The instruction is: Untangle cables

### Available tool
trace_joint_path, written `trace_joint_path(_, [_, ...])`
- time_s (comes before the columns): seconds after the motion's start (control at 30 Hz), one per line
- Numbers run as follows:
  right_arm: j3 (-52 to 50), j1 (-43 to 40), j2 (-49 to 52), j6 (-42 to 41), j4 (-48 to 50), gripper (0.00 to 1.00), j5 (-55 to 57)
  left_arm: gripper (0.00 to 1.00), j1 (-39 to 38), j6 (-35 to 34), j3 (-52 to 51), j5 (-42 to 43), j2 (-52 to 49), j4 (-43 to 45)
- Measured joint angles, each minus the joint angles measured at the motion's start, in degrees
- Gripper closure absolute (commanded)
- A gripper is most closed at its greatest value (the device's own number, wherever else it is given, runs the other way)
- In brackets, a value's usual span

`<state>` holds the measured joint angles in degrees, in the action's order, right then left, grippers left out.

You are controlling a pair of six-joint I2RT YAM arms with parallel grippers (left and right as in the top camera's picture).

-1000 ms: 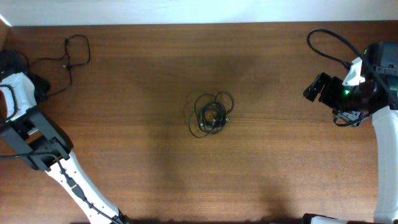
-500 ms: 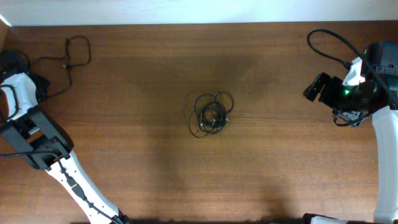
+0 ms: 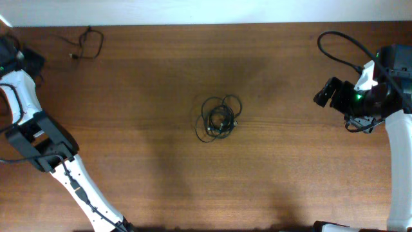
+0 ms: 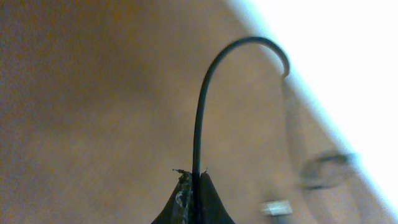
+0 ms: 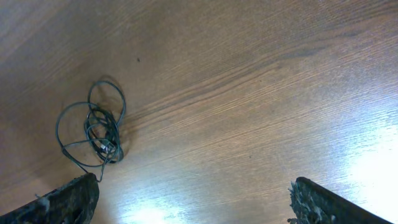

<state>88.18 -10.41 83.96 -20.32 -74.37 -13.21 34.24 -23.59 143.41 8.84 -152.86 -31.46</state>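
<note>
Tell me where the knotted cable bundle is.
Overhead, the bundle lies at the middle of the table, well apart from the right gripper; in the right wrist view it sits at the picture's lower left.

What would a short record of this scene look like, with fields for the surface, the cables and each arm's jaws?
surface: brown wooden table
tangle: small knotted bundle of thin black cables, mid-table, touched by neither arm
loose cord: single thin black cord, near the table's far-left corner
left jaws: shut on that cord
right jaws: open, empty, above the table, well apart from the bundle
</note>
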Motion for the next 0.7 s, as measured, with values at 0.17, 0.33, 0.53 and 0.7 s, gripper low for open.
trace_joint_path(0.17, [0.0, 0.0, 0.0, 0.0, -0.3, 0.01, 0.0, 0.01, -1.3, 2.9, 9.2, 1.7, 0.6, -0.7])
trace_joint_path(0.33, [0.0, 0.0, 0.0, 0.0, -0.4, 0.01, 0.0, 0.01, -1.6, 3.8, 9.2, -2.1, 0.3, -10.2])
trace_joint_path(0.53, [0.0, 0.0, 0.0, 0.0, -0.4, 0.01, 0.0, 0.01, -1.4, 4.2, 9.2, -5.2, 0.3, -13.6])
trace_joint_path(0.7, [0.0, 0.0, 0.0, 0.0, -0.4, 0.01, 0.0, 0.01, -1.8, 4.8, 9.3, -5.4, 0.3, -18.3])
